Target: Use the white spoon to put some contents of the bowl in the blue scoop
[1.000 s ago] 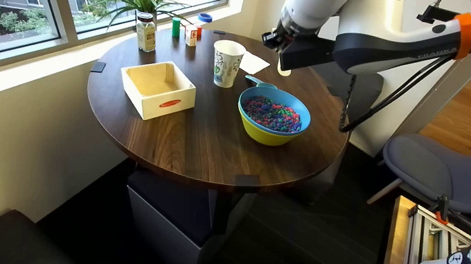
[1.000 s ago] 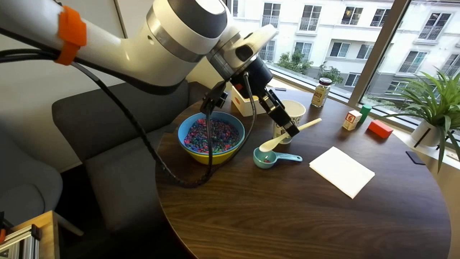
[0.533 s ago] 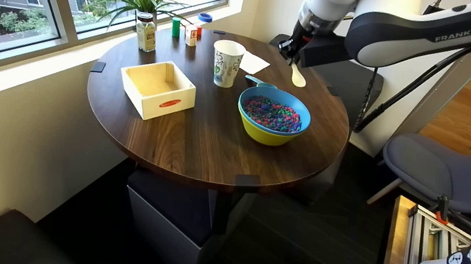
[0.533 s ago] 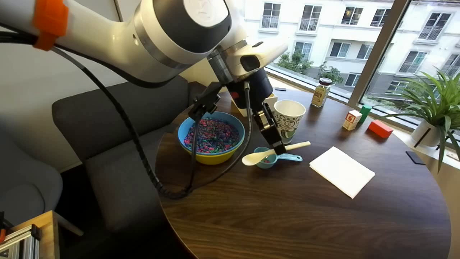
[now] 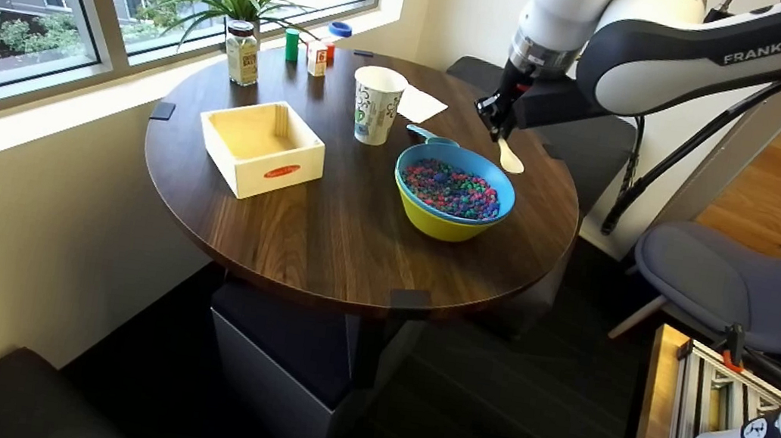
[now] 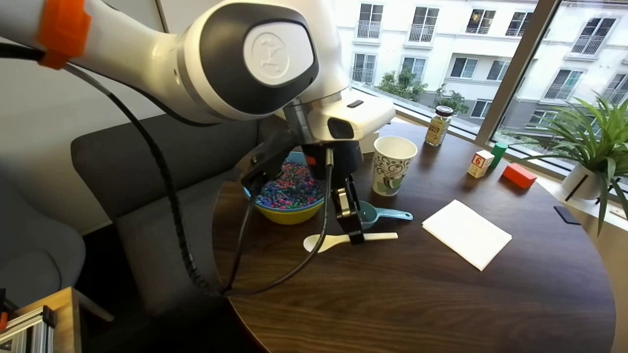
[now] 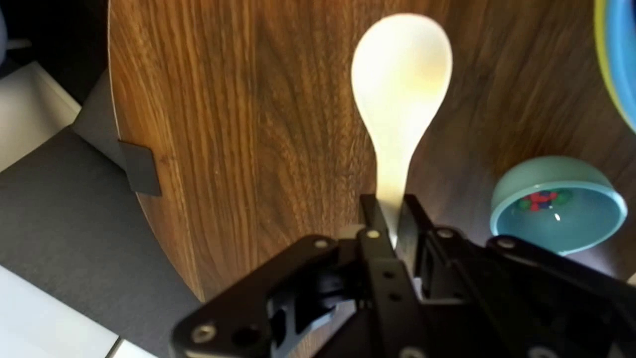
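Observation:
The white spoon (image 7: 401, 74) is pinched by its handle in my gripper (image 7: 390, 205). No pieces show on it. In both exterior views, the spoon (image 5: 510, 159) (image 6: 338, 240) is held over the table by the gripper (image 5: 498, 132) (image 6: 357, 239), beside the scoop. The blue scoop (image 7: 551, 166) lies right of the spoon in the wrist view, with a few coloured pieces (image 7: 541, 200) inside. Its handle (image 6: 395, 214) shows in an exterior view. The yellow-green bowl (image 5: 439, 227) (image 6: 289, 215) with blue inside holds the multicoloured contents (image 5: 452, 188); only its rim (image 7: 603, 54) shows in the wrist view.
A paper cup (image 6: 392, 166) stands close behind the scoop. A wooden tray (image 5: 262, 151) sits farther along the table. White paper (image 6: 466, 234), a jar (image 5: 242, 54) and small blocks (image 6: 481, 163) are also there. The table edge (image 7: 119, 99) is left in the wrist view.
My gripper carried the spoon from above the scoop, away from the cup, to beside the scoop. The spoon turned to lie more level in view. Bowl and scoop stayed in place.

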Robot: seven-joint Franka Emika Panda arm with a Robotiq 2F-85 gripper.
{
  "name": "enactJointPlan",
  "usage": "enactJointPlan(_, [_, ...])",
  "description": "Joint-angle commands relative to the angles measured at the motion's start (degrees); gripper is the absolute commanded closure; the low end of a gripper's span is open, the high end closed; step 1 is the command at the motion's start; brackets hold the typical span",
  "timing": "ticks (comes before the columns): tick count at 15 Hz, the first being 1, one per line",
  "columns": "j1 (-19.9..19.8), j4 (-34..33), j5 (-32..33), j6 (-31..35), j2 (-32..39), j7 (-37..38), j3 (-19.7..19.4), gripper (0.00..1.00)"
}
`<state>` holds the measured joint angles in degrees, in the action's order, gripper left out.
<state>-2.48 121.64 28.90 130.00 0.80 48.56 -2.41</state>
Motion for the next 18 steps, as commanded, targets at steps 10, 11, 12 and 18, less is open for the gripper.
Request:
enactJointPlan(10, [-1.73,3.53,-4.95,-0.58,0.23,-1.23,-2.20,0.97])
enactJointPlan(11, [-1.76,3.57,-5.26,-0.36,0.37,-0.98,-2.28,0.97])
enactJointPlan(12, [-1.75,3.47,-5.64,-0.36,0.61,-0.82,-2.31,0.97])
enactJointPlan(18, [-1.68,3.33,-6.33,0.33,2.01,0.19,-2.49,0.97])
